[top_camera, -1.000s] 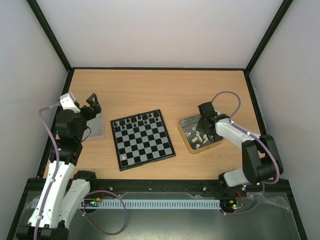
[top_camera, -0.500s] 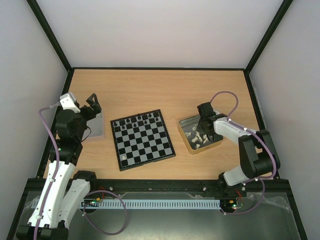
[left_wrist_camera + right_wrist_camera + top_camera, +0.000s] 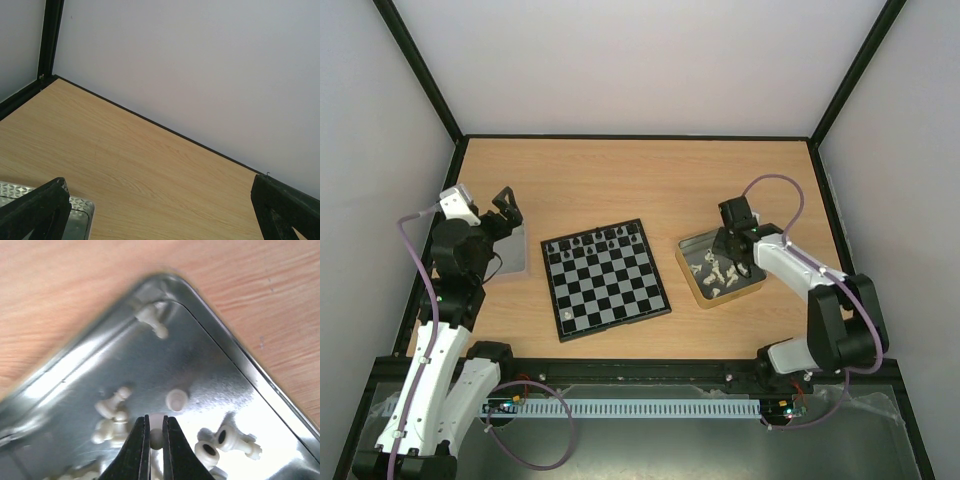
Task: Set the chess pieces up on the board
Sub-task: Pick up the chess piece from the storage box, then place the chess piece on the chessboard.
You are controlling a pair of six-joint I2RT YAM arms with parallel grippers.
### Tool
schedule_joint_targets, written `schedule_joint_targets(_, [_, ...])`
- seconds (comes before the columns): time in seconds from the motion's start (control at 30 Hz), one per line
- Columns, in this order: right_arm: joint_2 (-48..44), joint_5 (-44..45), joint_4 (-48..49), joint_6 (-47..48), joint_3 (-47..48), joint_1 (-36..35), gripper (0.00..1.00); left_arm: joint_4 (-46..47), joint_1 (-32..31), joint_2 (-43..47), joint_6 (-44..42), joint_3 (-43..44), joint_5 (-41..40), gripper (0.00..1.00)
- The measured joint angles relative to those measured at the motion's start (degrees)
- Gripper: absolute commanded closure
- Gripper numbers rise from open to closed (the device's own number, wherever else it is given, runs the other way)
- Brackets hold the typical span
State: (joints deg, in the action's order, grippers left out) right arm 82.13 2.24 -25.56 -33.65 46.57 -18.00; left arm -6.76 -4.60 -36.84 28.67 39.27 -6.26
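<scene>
One board (image 3: 606,279), two trays (image 3: 687,276)

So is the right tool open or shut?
Shut: the right tool pinches a small cream chess piece inside the shiny gold-rimmed metal tray.

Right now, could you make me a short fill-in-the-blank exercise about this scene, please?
The right fingers are shut on a ____ chess piece in the metal tray.
The row at the far edge of the board holds only ____ pieces.
The left fingers stand wide ____.
Missing words: white, black, open.
</scene>
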Motion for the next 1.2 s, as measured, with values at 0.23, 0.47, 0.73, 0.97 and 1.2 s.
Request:
schedule_joint_targets(0.23, [-4.7, -5.6, -0.7, -0.1, 2.7, -0.1, 0.98, 0.0, 0.0, 0.0, 0.0, 0.0, 0.0, 0.00])
schedule_joint_targets(0.47, [-5.5, -9.2, -0.8, -1.5, 7.0, -8.4, 0.98, 0.0, 0.0, -0.1, 0.0, 0.0, 0.0, 0.00])
schedule_joint_targets(0.73, [1.5, -11.0, 2.7, -5.0, 11.6, -28.2, 0.98, 0.0, 0.1, -0.3, 0.0, 0.0, 0.0, 0.00])
schedule_joint_targets(0.97, [13.6, -10.0, 2.5, -4.2, 18.6, -41.6, 0.98, 0.0, 0.1, -0.3, 0.0, 0.0, 0.0, 0.00])
schedule_joint_targets(1.2, [21.0, -8.1, 1.6, -3.6, 26.5, -48.6, 0.98, 0.0, 0.1, 0.0, 0.0, 0.0, 0.0, 0.00])
